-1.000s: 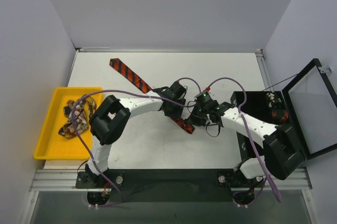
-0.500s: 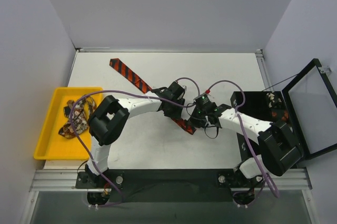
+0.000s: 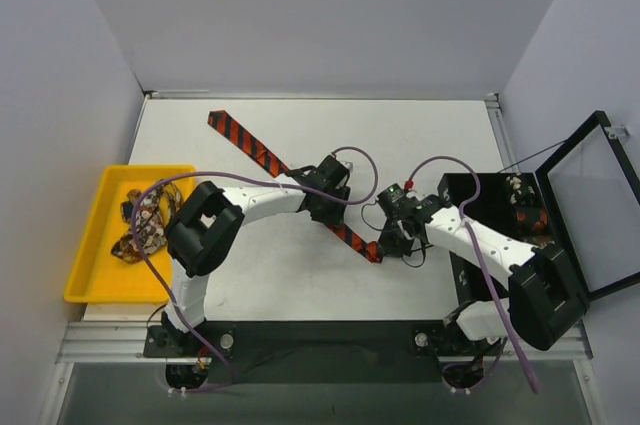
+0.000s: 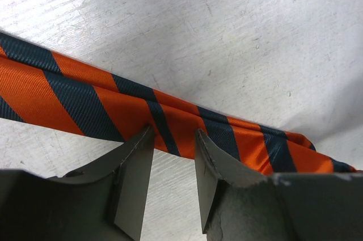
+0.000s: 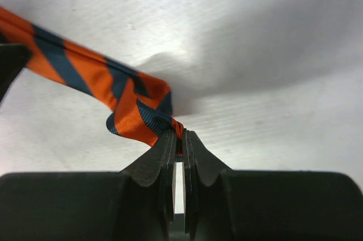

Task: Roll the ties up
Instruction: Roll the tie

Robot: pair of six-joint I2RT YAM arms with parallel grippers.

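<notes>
The red-orange and black striped tie (image 3: 245, 142) lies diagonally on the white table, from the back left to the centre. My left gripper (image 3: 328, 211) is open, with its fingertips (image 4: 146, 136) at the near edge of the tie (image 4: 85, 99) and nothing between the jaws. My right gripper (image 3: 389, 244) is shut on the narrow end of the tie (image 5: 131, 117), which curls over in a small fold just above the table. Other patterned ties (image 3: 142, 225) lie heaped in the yellow tray.
The yellow tray (image 3: 88, 285) sits at the table's left edge. A black box (image 3: 470, 188) with its lid (image 3: 590, 207) swung open stands at the right, with small items in its far corner. Purple cables loop over both arms.
My right gripper has moved right and toward the near edge with the tie's narrow end, drawing it out past the left gripper. The left gripper has stayed nearly in place.
</notes>
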